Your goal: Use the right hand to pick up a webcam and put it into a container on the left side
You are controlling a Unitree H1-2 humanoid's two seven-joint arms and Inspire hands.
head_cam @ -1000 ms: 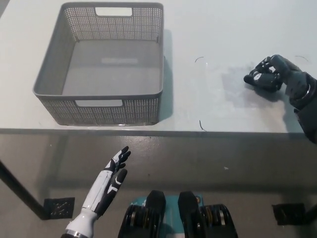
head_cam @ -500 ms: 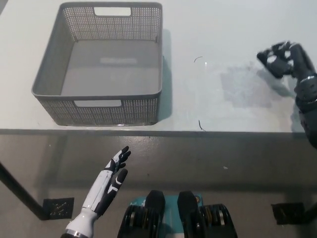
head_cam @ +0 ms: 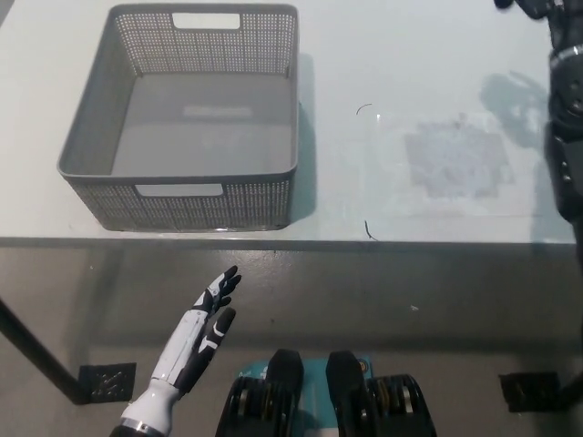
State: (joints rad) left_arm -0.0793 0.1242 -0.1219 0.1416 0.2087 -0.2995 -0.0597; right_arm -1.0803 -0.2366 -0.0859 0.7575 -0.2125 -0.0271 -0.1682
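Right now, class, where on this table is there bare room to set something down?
The white table lies bare between the grey basket and the right arm. The basket's floor is bare too. The left hand rests open below the table's front edge.

basket (head_cam: 96,164): grey, perforated mesh | table (head_cam: 383,73): white | left hand (head_cam: 196,341): white, black fingertips

A white table (head_cam: 410,55) carries a grey mesh basket (head_cam: 182,196) toward its left.

l hand (head_cam: 196,332) open, low; r hand (head_cam: 537,7) mostly cropped
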